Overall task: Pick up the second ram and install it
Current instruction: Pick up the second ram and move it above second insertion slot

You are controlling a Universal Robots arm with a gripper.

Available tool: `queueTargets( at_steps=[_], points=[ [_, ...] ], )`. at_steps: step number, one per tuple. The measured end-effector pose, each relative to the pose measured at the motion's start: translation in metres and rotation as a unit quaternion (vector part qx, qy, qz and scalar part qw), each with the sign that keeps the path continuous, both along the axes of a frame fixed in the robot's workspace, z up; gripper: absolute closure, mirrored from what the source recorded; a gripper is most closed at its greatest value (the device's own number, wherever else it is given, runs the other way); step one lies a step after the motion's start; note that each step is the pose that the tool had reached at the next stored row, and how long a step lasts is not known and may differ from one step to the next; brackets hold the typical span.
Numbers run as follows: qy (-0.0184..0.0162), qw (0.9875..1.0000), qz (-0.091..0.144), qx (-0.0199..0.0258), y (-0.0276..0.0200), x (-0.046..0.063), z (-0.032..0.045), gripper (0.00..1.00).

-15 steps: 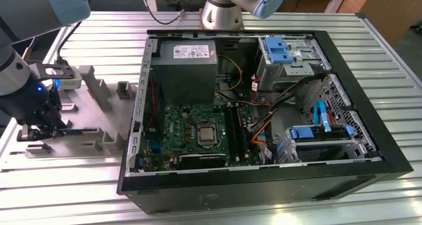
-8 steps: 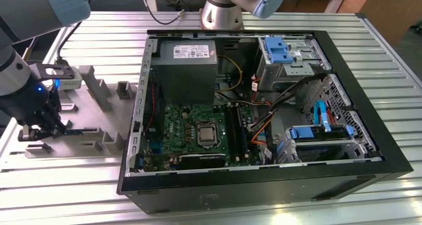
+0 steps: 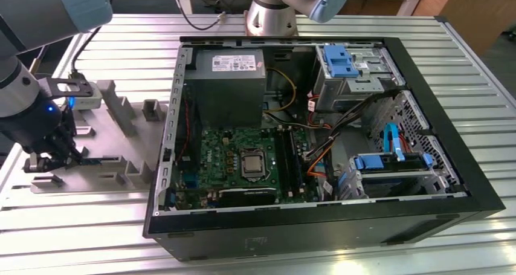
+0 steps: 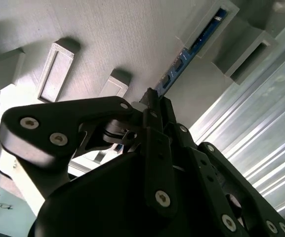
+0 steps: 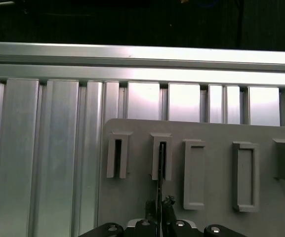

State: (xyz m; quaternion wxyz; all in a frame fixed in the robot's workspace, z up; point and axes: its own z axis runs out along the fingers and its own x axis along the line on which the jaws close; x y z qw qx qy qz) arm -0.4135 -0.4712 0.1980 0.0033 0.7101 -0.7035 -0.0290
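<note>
The second ram (image 4: 194, 44) is a thin blue-green stick standing on edge in slotted holders of a grey fixture plate (image 3: 105, 142) at the exterior view's left. In the first wrist view the ram (image 5: 160, 168) shows edge-on, running from a holder slot down between my fingers. My gripper (image 3: 52, 160) stands low over the plate, well apart from the open computer case (image 3: 315, 136). In both wrist views the gripper (image 4: 152, 96) (image 5: 159, 205) is shut on the near end of the ram, whose far end still sits in its holder (image 4: 216, 22).
The green motherboard (image 3: 241, 160) with its black slot rails (image 3: 288, 157) lies inside the case, below the grey power supply (image 3: 229, 66). Cables and blue drive brackets crowd the case's right side. Grey upright holders (image 3: 121, 109) rise from the plate. The slatted metal table (image 3: 475, 100) surrounds everything.
</note>
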Motion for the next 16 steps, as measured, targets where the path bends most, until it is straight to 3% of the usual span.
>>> queueTargets(
  at_steps=[16],
  points=[
    [0.0001,1.0,0.0,0.0,0.0,0.0046,0.0027,0.81]
  ],
)
